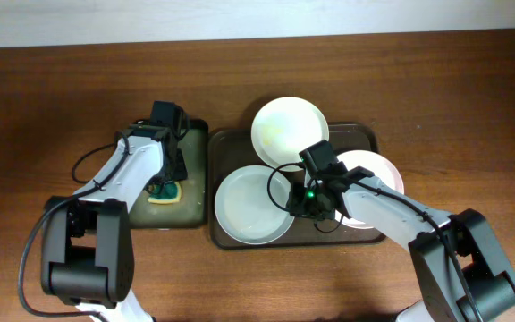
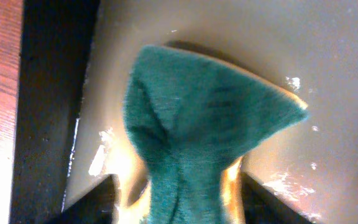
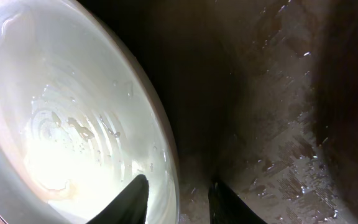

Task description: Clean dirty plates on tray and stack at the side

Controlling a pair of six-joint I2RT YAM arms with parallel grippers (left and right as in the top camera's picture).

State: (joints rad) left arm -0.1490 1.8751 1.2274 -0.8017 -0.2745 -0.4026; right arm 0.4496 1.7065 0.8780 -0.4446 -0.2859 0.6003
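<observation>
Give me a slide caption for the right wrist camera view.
Right gripper straddles the rim of a wet white plate on the dark tray.

This looks like a robotics lab bench set up for dishwashing. A left arm [image 1: 119,174] and a right arm [image 1: 392,207] stand at the near edge of a bare wood-grain tabletop [image 1: 52,89]. Between them are wet white plates [image 1: 289,125] on a brown tray [image 1: 226,148], with a green sponge [image 1: 164,192] on a smaller tray [image 1: 195,179] to the left. A plain pale wall [image 1: 240,18] runs along the far side.

Bright overhead, blurred wrist close-ups, wet glare
</observation>
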